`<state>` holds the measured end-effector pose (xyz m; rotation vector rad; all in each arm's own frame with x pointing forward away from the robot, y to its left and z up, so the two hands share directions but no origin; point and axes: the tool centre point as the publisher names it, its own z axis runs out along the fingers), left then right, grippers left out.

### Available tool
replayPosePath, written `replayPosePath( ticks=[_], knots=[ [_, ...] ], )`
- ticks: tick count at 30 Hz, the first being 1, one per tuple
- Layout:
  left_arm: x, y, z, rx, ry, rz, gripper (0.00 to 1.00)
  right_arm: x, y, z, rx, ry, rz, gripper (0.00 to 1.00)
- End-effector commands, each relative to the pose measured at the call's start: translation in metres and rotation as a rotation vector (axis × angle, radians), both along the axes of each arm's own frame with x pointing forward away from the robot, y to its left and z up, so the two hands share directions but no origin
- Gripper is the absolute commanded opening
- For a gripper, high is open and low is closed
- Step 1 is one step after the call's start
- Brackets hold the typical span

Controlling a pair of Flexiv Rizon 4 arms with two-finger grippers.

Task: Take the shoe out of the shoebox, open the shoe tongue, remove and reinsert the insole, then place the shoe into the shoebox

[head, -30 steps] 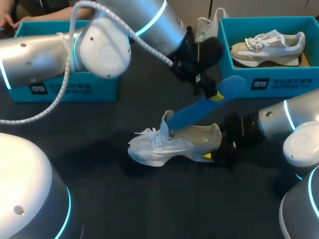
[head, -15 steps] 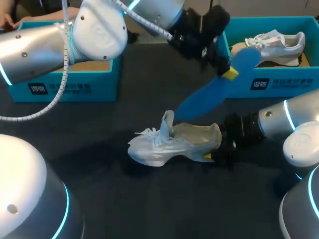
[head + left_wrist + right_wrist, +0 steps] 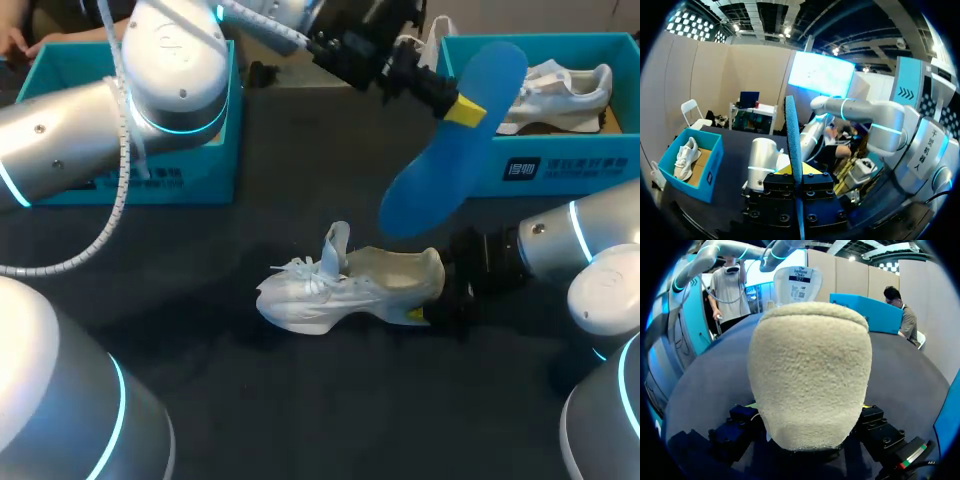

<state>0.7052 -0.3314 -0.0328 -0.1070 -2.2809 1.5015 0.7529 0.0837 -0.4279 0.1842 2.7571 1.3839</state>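
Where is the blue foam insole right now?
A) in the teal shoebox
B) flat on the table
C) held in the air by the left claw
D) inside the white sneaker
C: the left claw is shut on the blue foam insole, which hangs in the air above the white sneaker.

You have bare tabletop (image 3: 300,400) in front of the shoe (image 3: 340,290) and off its toe, toward the left shoebox (image 3: 150,180). The heel side is closed off by the right gripper (image 3: 418,312) clamped there, with its arm behind. Above the shoe's opening the blue insole (image 3: 450,150) hangs tilted from the left gripper (image 3: 458,108), screening a corner of the right shoebox (image 3: 540,170), where a second shoe (image 3: 545,90) lies.
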Motion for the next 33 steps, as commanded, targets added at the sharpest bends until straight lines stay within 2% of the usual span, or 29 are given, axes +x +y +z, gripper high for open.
replayPosePath(
  ticks=[1, 24, 27, 33],
  knots=[
    [0.009, 0.010, -0.002, -0.142, 0.149, -0.092, 0.00, 0.002, 0.001, -0.004, -0.006, 0.001, -0.001, 0.00],
    [0.009, 0.010, -0.002, -0.142, 0.149, -0.092, 0.00, 0.002, 0.001, -0.004, -0.006, 0.001, -0.001, 0.00],
    [0.002, 0.015, 0.009, -0.158, 0.225, -0.030, 0.00, 0.002, 0.001, -0.004, -0.006, 0.001, -0.001, 0.00],
    [-0.014, 0.019, 0.029, -0.115, 0.336, 0.057, 0.00, 0.002, 0.001, -0.004, -0.006, 0.001, -0.001, 0.00]
  ],
)
